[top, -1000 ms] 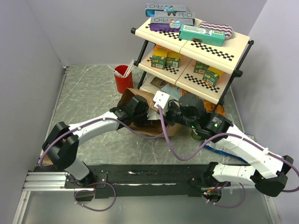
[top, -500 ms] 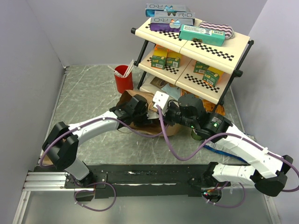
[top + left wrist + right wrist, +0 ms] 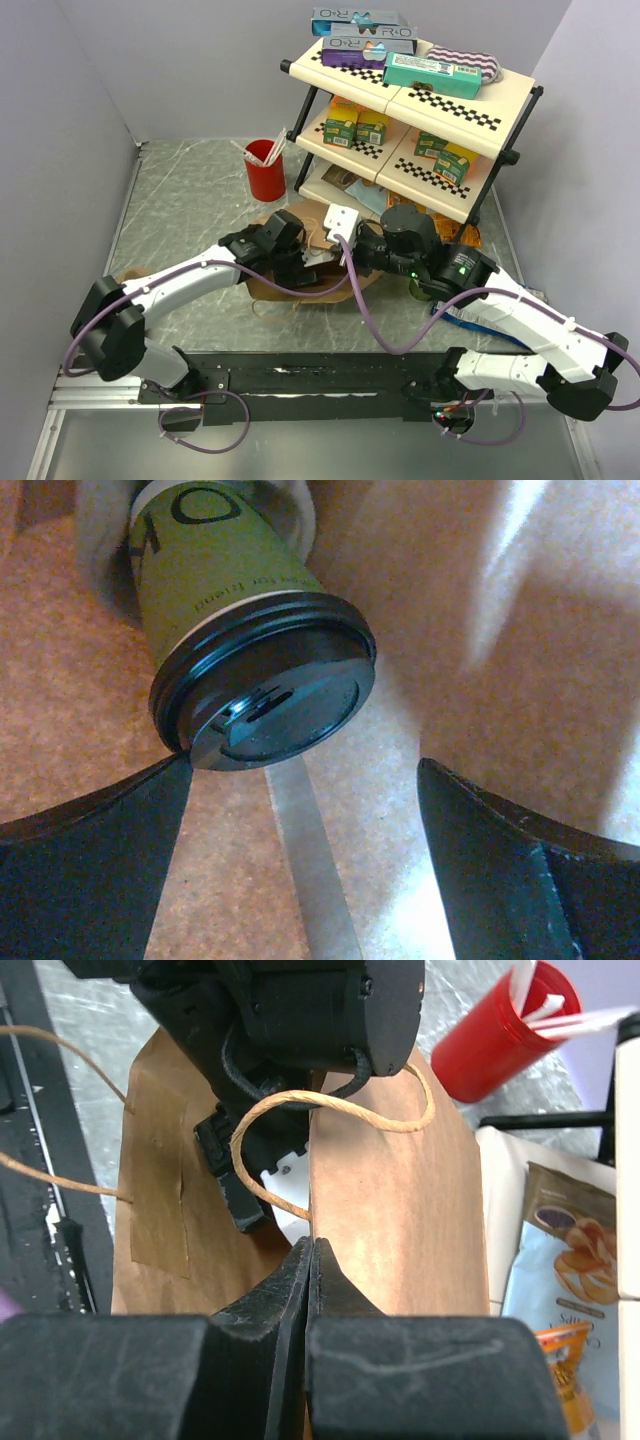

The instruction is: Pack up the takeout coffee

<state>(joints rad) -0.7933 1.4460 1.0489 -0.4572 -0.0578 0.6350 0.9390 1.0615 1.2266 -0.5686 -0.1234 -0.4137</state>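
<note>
**Coffee cup lies inside the bag, left jaws wide, right jaws pinching the bag's edge**

The left gripper (image 3: 305, 770) is spread wide inside the brown paper bag (image 3: 400, 1220) and holds nothing. The coffee cup (image 3: 230, 590) lies on its side just ahead of the fingertips, resting on the bag's paper. Its black lid (image 3: 270, 695) faces back toward the gripper. The lid's rim sits right at the tip of the finger on the left of the wrist view, but whether they touch cannot be told. The other finger stands well apart from the cup.

The right gripper (image 3: 312, 1250) is closed on the bag's upper edge, with the paper nipped between its fingertips. The bag's twine handle (image 3: 330, 1110) loops just beyond them. A red cup (image 3: 495, 1045) stands on the table (image 3: 190, 200) farther ahead and to the right of this gripper.
</note>
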